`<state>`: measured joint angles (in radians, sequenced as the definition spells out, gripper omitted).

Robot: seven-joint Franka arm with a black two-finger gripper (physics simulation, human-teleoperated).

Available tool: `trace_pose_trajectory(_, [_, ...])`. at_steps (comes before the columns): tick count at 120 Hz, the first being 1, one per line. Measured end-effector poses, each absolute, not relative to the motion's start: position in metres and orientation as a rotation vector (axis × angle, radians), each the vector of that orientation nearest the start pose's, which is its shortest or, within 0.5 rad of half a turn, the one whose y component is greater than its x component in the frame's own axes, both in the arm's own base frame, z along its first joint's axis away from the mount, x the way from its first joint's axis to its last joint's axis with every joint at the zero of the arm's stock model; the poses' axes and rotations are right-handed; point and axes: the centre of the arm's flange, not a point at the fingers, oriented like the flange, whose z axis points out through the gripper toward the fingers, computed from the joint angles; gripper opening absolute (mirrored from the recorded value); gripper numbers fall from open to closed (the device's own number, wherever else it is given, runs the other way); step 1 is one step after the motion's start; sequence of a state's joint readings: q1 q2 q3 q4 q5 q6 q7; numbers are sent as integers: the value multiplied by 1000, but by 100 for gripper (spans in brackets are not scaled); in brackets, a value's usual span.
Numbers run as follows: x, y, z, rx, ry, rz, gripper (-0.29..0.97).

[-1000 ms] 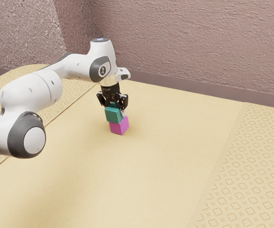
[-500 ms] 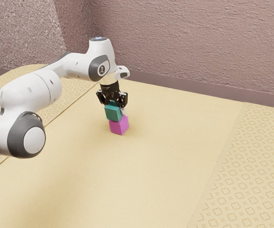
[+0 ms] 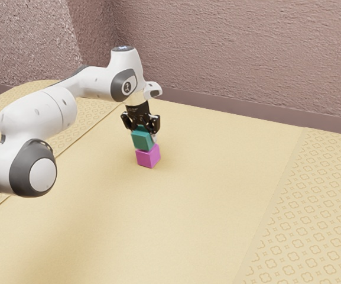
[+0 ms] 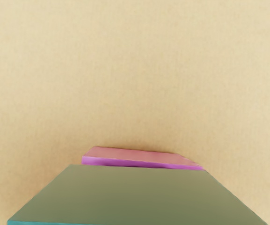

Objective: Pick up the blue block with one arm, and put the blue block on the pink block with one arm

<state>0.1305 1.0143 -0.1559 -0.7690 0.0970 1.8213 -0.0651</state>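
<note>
Exterior view: the black gripper pinches the blue block by its upper sides, holding it squarely on the pink block, probably so it seats level; the stack stands nearer the table's far edge, by the wall

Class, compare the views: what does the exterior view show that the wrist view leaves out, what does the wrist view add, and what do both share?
Exterior view: the white arm, the wall, the patterned border of the table. Wrist view: a side face of the blue-green block from above, with a strip of the pink block past its edge. Shared: blue-green block over pink block, tan table.
</note>
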Motion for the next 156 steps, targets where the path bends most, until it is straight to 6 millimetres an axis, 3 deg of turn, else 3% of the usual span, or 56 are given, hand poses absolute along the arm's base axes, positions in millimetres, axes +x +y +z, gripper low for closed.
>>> trace_pose_trajectory(46, [795,45,329,-3184,-151,-68,42])
trace_pose_trajectory(77, [795,45,329,-3186,-155,-65,51])
trace_pose_trajectory(101, [795,44,334,-3187,-163,-68,61])
trace_pose_trajectory(108, [794,44,345,-3186,-165,-84,63])
trace_pose_trajectory(114, [792,44,377,-3183,-165,-137,64])
trace_pose_trajectory(123, [779,42,473,-3172,-164,-292,65])
trace_pose_trajectory(129, [766,39,517,-3167,-160,-333,66])
trace_pose_trajectory(148, [712,28,615,-3165,-164,-277,67])
trace_pose_trajectory(156, [690,26,639,-3154,-172,-209,67])
